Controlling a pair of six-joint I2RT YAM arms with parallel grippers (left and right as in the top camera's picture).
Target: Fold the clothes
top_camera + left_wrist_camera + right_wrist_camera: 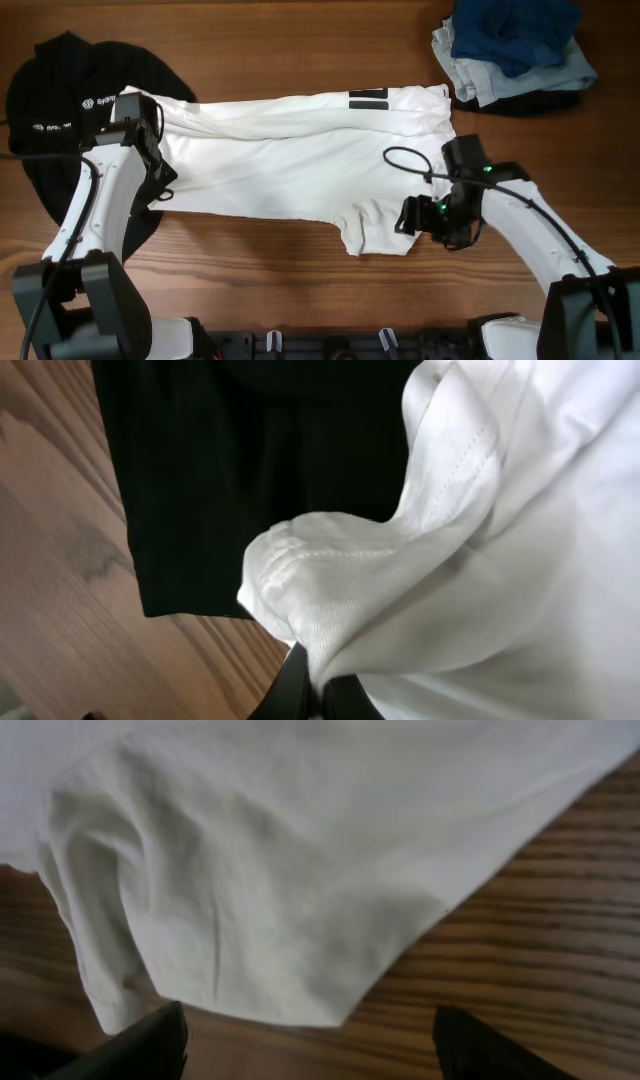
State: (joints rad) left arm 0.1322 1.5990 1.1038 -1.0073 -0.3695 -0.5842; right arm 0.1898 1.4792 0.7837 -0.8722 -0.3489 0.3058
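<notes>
Bunched fabric of the white T-shirt [470, 560] is clamped in the left tool [315, 695], beside the black shirt [250, 460]; the garment is spread across the worktop [300, 50], one sleeve just ahead of the right tool [310, 1045], whose fingers are held apart.

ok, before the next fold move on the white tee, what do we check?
1. Left gripper holds the white soft-fabric T-shirt with black block stripes: ok, fabric is bunched between its fingers.
2. Right gripper open for a grasp: ok, fingers are apart and the shirt's edge is just ahead, not grasped.
3. T-shirt free of the black logo-printed shirt: not ok, its left end lies on it.
4. T-shirt apart from the blue and grey folded garment pile: cannot tell, the corner is very close.
5. Right arm's black cable loop clear of the fabric: cannot tell.
</notes>
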